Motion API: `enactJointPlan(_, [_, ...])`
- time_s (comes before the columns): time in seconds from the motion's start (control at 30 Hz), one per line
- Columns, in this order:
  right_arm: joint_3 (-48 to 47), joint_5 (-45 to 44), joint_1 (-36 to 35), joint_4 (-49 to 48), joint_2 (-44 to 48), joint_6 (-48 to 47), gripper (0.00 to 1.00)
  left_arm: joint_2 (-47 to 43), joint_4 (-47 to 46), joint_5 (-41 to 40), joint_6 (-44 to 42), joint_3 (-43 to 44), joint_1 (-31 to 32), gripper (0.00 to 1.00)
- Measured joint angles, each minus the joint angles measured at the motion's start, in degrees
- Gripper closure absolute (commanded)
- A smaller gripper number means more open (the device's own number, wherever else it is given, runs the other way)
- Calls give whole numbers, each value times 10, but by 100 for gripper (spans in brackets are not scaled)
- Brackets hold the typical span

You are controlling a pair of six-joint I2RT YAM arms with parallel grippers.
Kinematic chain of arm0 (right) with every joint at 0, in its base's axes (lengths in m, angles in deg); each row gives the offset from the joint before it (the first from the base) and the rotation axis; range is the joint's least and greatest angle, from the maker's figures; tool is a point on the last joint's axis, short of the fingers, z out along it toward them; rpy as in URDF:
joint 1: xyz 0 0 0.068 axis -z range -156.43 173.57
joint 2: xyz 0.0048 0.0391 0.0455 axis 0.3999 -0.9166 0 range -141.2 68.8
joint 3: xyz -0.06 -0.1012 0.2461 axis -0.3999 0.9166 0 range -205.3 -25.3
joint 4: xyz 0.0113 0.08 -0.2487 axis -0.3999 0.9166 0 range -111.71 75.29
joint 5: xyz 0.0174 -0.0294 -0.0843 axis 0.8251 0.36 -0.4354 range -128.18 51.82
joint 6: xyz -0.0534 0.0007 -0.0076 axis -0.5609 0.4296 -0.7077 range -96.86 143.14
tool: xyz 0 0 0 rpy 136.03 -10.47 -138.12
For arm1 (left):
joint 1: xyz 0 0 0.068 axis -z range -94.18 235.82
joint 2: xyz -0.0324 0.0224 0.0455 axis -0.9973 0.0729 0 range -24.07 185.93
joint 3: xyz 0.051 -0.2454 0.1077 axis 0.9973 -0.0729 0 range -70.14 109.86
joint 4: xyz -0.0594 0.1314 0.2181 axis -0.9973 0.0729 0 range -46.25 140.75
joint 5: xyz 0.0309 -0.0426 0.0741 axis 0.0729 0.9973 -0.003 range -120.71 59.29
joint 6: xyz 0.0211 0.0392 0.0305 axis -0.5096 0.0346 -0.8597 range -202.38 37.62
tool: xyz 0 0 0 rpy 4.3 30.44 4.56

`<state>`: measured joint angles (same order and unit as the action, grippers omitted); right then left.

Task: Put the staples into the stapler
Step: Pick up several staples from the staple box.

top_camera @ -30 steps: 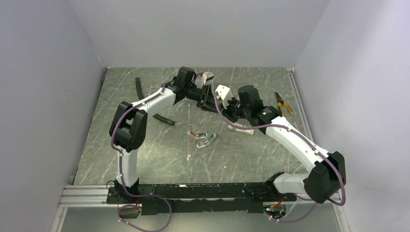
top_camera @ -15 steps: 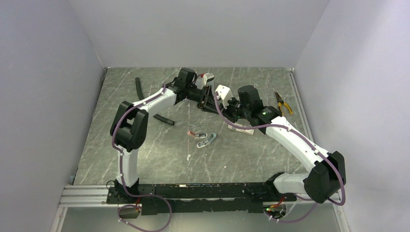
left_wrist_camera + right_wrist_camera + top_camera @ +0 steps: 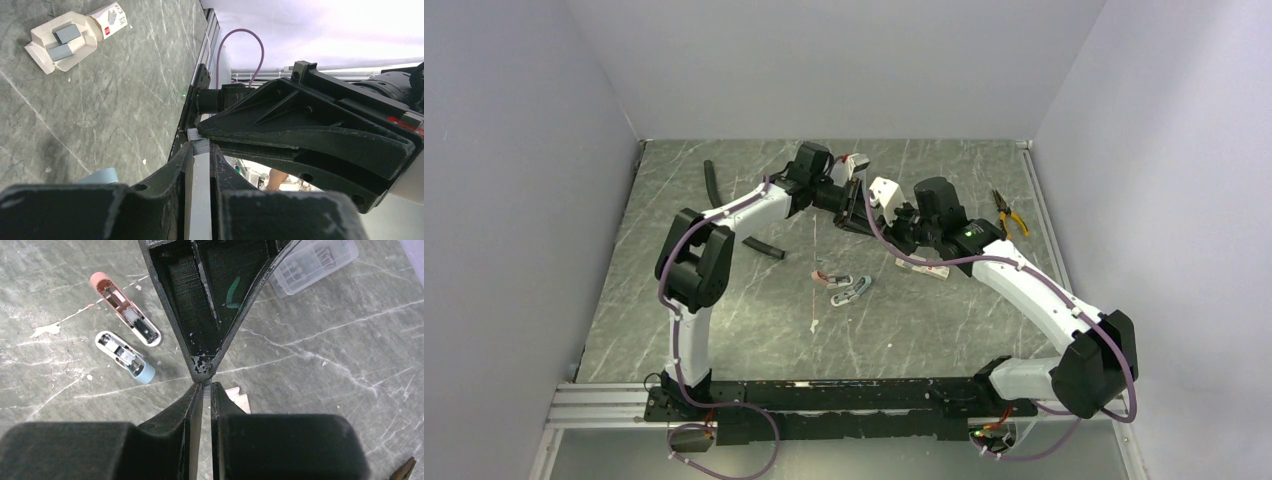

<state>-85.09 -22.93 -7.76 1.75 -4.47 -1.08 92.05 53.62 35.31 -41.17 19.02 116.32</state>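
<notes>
pinching the staples [image 3: 199, 200] tight with left gripper [image 3: 200, 150] and right gripper [image 3: 202, 387], tip to tip
down and back toward the near side to reach the open pink stapler [image 3: 125, 310], lying slanted

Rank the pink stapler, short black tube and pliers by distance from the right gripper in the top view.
1. pink stapler, on the bases' side of the right gripper.
2. short black tube, off to the left.
3. pliers, by the table's right edge.

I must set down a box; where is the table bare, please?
Bare: the table left of the left arm, and between the staplers and the base rail. Crowded: the far middle, where left gripper and right gripper meet.
</notes>
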Motion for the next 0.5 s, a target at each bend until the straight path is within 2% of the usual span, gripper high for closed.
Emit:
enactJointPlan(0.07, [0,-2,0,1,0,0,87,2,1,1,0,1,0,97])
enactJointPlan(0.5, [15,-17,0,2,0,-9,88,10,24,1,-21,12,-3,97])
